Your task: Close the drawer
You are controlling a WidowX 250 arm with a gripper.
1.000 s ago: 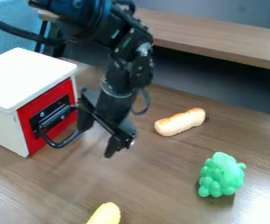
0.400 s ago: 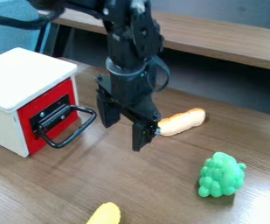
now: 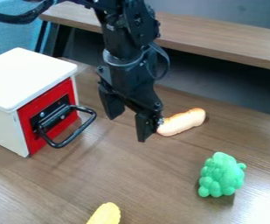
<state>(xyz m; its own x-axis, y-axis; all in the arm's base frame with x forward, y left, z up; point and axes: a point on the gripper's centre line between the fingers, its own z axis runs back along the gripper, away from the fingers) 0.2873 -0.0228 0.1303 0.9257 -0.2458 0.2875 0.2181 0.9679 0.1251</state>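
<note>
A white box with a red front, the drawer (image 3: 29,114), stands at the left; its red face appears flush with the box's edges. A black loop handle (image 3: 73,136) sticks out from that face. My gripper (image 3: 127,127) hangs to the right of the handle, apart from it, over the wooden table. Its two fingers are spread, with nothing between them.
Just right of the gripper lies a bread-like toy (image 3: 182,122). Green toy grapes (image 3: 221,175) sit at the lower right, a yellow toy (image 3: 106,214) at the bottom edge. A wooden ledge (image 3: 219,37) runs behind the table (image 3: 154,179).
My gripper has moved right, away from the drawer's handle, and over the last moment slightly up. The box, its handle and the toys look unmoved.
</note>
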